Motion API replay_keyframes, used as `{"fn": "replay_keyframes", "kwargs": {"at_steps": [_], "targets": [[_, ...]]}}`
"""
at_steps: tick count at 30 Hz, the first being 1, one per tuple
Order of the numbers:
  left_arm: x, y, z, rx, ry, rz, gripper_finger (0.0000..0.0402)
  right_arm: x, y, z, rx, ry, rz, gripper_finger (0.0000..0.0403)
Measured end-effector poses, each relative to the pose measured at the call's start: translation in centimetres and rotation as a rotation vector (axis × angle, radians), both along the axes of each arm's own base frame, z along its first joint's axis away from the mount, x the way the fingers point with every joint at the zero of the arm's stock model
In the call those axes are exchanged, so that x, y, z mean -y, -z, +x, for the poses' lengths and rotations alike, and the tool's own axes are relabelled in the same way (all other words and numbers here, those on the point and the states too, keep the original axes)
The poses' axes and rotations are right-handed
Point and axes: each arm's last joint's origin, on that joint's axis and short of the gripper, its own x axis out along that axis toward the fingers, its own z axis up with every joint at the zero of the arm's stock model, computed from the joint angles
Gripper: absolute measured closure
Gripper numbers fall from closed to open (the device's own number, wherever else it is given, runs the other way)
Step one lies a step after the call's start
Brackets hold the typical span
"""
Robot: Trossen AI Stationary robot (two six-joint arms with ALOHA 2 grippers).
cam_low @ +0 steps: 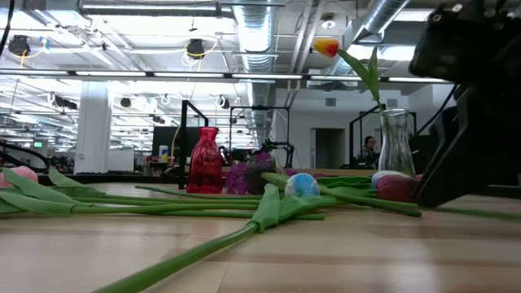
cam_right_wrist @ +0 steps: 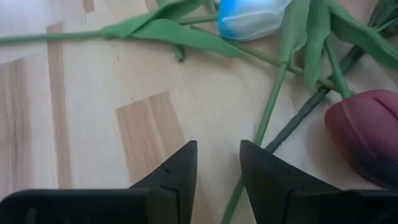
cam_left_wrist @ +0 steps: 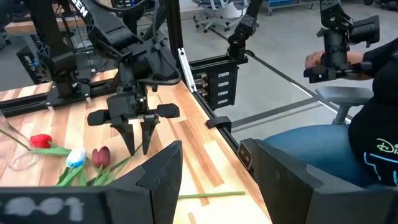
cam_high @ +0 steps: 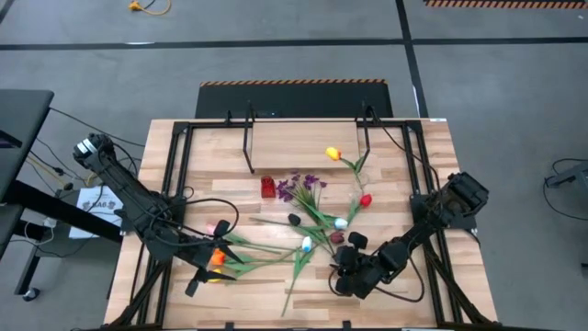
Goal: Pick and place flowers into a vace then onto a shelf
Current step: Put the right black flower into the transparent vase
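Right claw (cam_right_wrist: 217, 165), released with a narrow gap, hovers low over the green stem (cam_right_wrist: 273, 102) of a black artificial tulip (cam_right_wrist: 367, 134) lying mid-desk, apparently positioned to pinch it.

Tabletop (cam_high: 266, 285): pale wood planks, smooth, satin sheen.
Shelf (cam_high: 303, 138): same light wood, on thin matt black metal legs.
Clear vase (cam_low: 396, 145): glass, glossy.
Red vase (cam_low: 205, 161): translucent, ribbed, shiny.
Flowers (cam_high: 317, 216): artificial; leaves and stems (cam_right_wrist: 273, 99) smooth matt green, plastic-looking.
Maroon tulip (cam_right_wrist: 367, 134): soft, faintly satin petals.
White-blue tulip (cam_right_wrist: 252, 15): smooth, slightly glossy.
Right gripper (cam_right_wrist: 217, 165) fingers (cam_right_wrist: 177, 171): black plastic, matt, fine-grained.
Left gripper (cam_left_wrist: 217, 171): same matt black.
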Motion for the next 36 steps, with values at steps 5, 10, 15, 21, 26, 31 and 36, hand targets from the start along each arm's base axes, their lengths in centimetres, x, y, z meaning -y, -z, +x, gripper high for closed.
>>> {"fn": "replay_keyframes", "kwargs": {"at_steps": [5,10,15,21,26,31,36], "targets": [[0.0,0.0,0.0,0.001,0.000,0.000,0.0219,0.6,0.1,0.3,-0.026,0.004,-0.002,0.0289],[0.0,0.0,0.0,0.001,0.001,0.001,0.0219,0.8,0.1,0.4,-0.034,-0.016,-0.028,0.0289],[0.0,0.0,0.0,0.001,0.001,0.001,0.0219,0.7,0.1,0.4,-0.031,-0.032,-0.035,0.0289],[0.0,0.0,0.0,0.001,0.001,0.002,0.0219,0.1,-0.3,0.4,-0.007,-0.080,-0.058,0.0289],[0.0,0.0,0.0,0.001,0.002,0.003,0.0219,0.1,-0.7,0.4,-0.061,-0.071,-0.109,0.0289],[0.0,0.0,0.0,0.001,0.002,0.003,0.0219,0.7,-0.8,0.2,-0.128,-0.037,-0.161,0.0289],[0.0,0.0,0.0,0.001,0.002,0.003,0.0219,1.5,-0.8,0.4,-0.162,-0.018,-0.180,0.0289]]}}
